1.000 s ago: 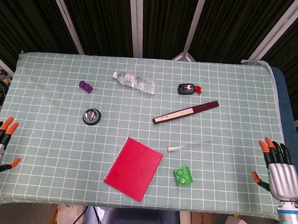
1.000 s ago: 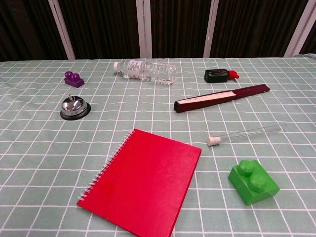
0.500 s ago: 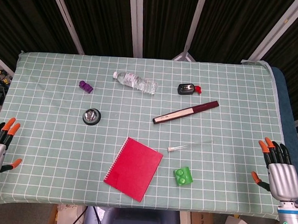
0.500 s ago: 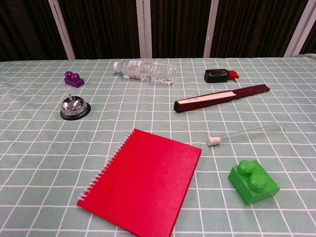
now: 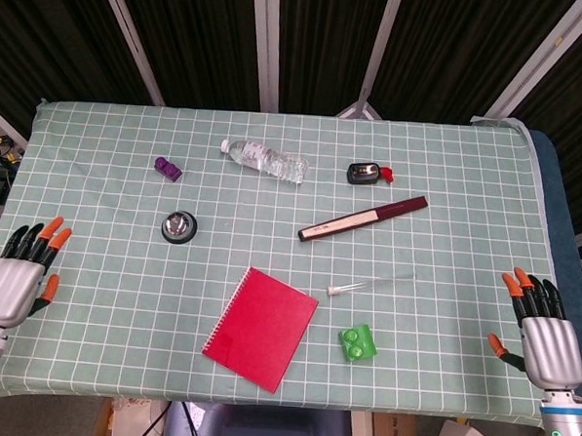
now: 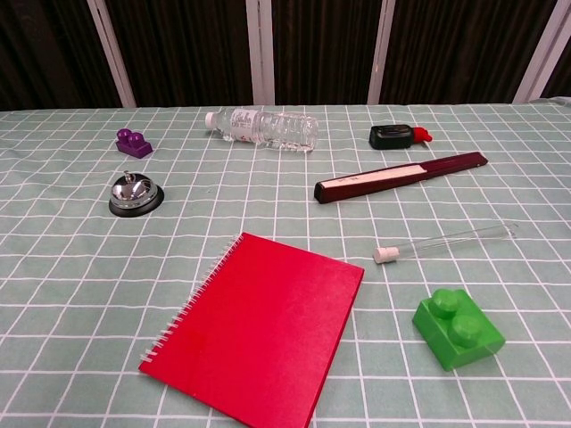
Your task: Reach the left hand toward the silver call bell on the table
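The silver call bell (image 5: 179, 226) on its black base stands on the left half of the green checked table; the chest view shows the same bell (image 6: 135, 193) at mid-left. My left hand (image 5: 20, 274) hovers over the table's front-left corner, fingers spread and empty, well to the left of and nearer than the bell. My right hand (image 5: 543, 334) stays at the front-right edge, open and empty. Neither hand shows in the chest view.
A purple brick (image 5: 168, 168) and a lying water bottle (image 5: 265, 160) sit behind the bell. A red notebook (image 5: 261, 327), green brick (image 5: 358, 342), glass tube (image 5: 371, 282), dark long box (image 5: 362, 218) and a black-and-red item (image 5: 368, 172) lie to the right.
My left hand has come in from the left edge, moving right and a little forward over the table corner. The right hand and all objects are unchanged.
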